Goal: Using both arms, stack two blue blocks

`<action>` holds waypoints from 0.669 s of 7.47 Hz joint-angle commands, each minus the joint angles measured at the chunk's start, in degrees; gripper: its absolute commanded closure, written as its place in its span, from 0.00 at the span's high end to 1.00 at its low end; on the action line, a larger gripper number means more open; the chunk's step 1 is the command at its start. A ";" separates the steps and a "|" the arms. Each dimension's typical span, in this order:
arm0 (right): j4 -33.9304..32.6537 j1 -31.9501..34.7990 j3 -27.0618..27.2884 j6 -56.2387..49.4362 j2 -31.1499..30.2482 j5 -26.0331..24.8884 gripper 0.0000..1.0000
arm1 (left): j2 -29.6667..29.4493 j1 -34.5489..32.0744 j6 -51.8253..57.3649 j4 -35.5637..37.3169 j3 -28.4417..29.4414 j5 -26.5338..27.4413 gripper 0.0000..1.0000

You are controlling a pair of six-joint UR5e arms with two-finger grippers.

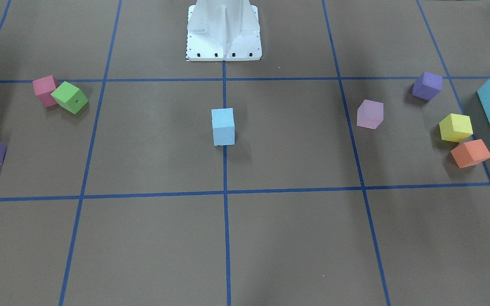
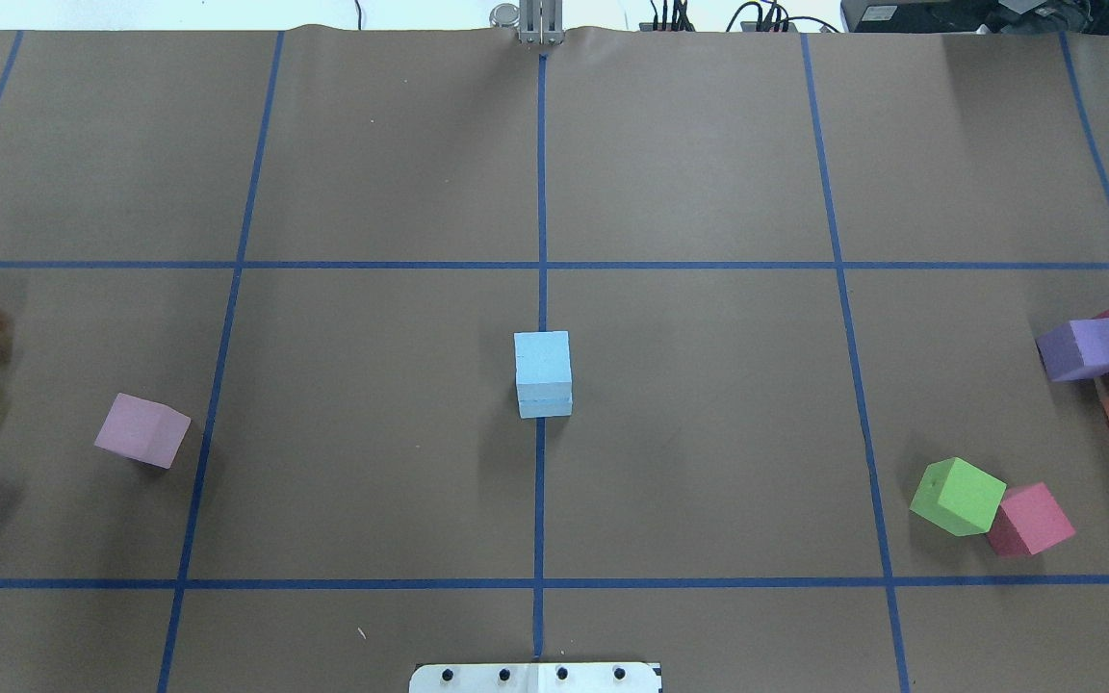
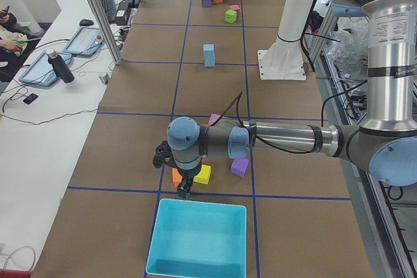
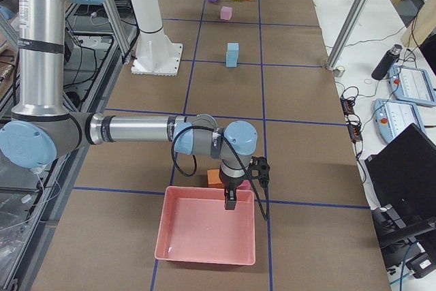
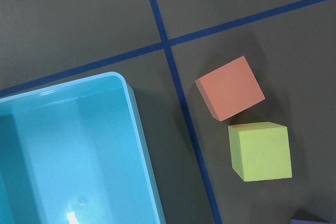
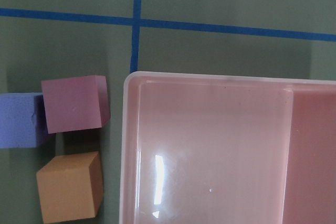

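At table centre, blue blocks, edges flush.

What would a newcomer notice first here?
The two blue blocks, stacked one on the other at the table's centre, right on the middle tape line. Next, the left arm poised well above the table by the teal bin at one end and the right arm by the pink bin at the other, with loose coloured cubes scattered near both ends.

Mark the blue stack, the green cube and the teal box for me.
blue blocks (image 2: pixel 543 358), overhead view, top face of upper block.
green cube (image 2: pixel 955 494), overhead view, upper face.
teal box (image 5: pixel 63 150), left wrist view, bare inner floor.
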 commanded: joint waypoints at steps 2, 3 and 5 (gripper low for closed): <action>-0.03 0.00 0.15 0.00 0.00 0.64 1.00 | 0.18 -0.05 -0.07 0.00 -0.06 0.00 0.98; -0.03 0.00 0.15 0.00 0.00 0.82 1.00 | 0.18 -0.05 -0.07 0.00 -0.06 0.00 0.98; 0.05 0.00 0.24 0.00 0.00 1.43 1.00 | 0.27 -0.14 -0.07 0.00 0.03 0.27 0.98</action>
